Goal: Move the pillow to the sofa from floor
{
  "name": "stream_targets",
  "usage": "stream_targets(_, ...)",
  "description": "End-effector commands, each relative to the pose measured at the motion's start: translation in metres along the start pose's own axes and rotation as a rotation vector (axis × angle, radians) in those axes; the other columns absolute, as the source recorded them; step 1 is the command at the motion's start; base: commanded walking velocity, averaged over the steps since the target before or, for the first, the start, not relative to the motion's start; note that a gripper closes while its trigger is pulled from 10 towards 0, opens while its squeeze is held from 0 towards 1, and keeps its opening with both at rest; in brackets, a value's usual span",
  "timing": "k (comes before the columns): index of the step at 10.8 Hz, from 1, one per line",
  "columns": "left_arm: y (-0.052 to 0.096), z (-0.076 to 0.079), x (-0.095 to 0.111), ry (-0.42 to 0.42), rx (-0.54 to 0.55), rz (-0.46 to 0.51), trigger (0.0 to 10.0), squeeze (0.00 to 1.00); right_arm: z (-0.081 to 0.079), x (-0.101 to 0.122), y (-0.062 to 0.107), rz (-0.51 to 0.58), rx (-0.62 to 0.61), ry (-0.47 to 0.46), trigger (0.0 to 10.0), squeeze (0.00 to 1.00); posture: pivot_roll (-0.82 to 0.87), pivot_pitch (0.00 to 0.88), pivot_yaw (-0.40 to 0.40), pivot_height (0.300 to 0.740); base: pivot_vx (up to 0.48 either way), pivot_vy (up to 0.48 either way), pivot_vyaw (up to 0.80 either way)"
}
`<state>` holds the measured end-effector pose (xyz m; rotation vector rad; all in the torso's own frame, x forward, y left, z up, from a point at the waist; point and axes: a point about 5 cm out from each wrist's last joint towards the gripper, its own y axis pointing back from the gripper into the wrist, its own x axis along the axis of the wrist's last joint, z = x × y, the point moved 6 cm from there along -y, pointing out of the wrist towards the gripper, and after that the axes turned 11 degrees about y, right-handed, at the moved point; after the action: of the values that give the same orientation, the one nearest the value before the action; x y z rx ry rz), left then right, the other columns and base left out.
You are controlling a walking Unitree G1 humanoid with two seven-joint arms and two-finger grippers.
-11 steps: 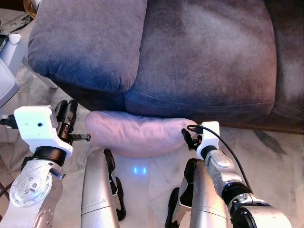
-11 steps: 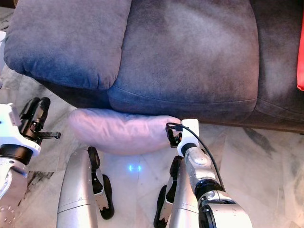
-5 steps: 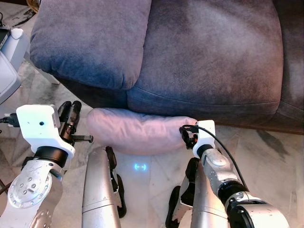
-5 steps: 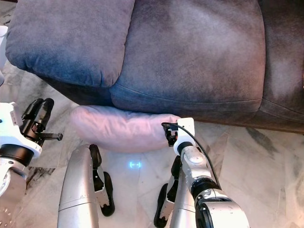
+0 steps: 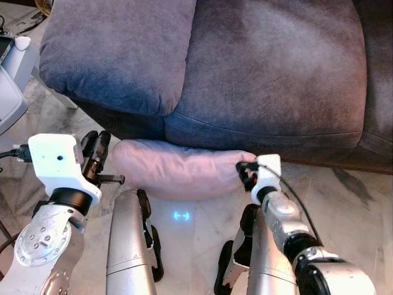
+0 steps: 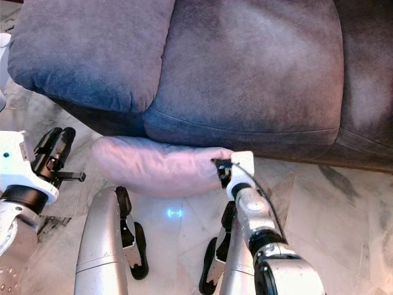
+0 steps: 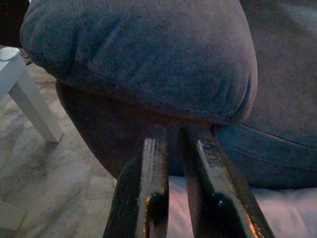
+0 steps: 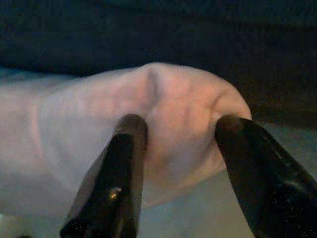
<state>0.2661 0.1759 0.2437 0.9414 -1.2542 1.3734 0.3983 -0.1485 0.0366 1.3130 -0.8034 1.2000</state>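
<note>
Both grippers have edged closer to the pillow's two ends since a second ago.
One long pale pink soft fabric pillow [image 5: 178, 169] lies on the marble floor [image 5: 344, 203] against one grey plush sofa [image 5: 258, 74]; right gripper [image 8: 181, 148] spread around its right end, left gripper [image 7: 171, 144] nearly together at its left.

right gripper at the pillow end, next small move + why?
Probably close the right gripper. Its open fingers straddle the end of the pink pillow, which lies on the floor against the sofa base, and nothing is clamped yet. The left gripper, fingers nearly together, hangs at the other end.
</note>
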Motion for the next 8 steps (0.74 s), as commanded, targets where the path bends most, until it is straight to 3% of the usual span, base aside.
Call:
stream_targets(1, 0.004, 0.003, -0.003, 0.013, -0.010, -0.019, 10.0, 0.00, 0.004, -0.013, 0.004, -0.035, -0.015, -0.016, 10.0, 1.00, 0.23, 0.483, -0.084, 0.529, 0.000, 0.000, 0.00)
stream_targets(3, 0.002, 0.004, -0.001, 0.016, -0.014, -0.018, 10.0, 0.00, 0.018, -0.009, 0.004, -0.033, -0.055, -0.015, 10.0, 1.00, 0.23, 0.491, -0.079, 0.529, 0.000, 0.000, 0.00)
stream_targets(5, 0.003, 0.005, 0.000, 0.017, -0.018, -0.019, 10.0, 0.00, 0.019, -0.011, 0.004, -0.044, -0.058, -0.006, 10.0, 1.00, 0.24, 0.497, -0.076, 0.529, 0.000, 0.000, 0.00)
stream_targets(6, 0.004, 0.006, 0.001, 0.017, -0.022, -0.020, 10.0, 0.00, 0.015, -0.012, 0.003, -0.051, -0.044, -0.012, 10.0, 0.00, 0.24, 0.497, -0.073, 0.529, 0.000, 0.000, 0.00)
stream_targets(8, 0.005, 0.006, 0.003, 0.015, -0.024, -0.023, 10.0, 0.00, 0.010, -0.016, 0.004, -0.064, -0.033, -0.021, 10.0, 0.00, 0.26, 0.501, -0.072, 0.529, 0.000, 0.000, 0.00)
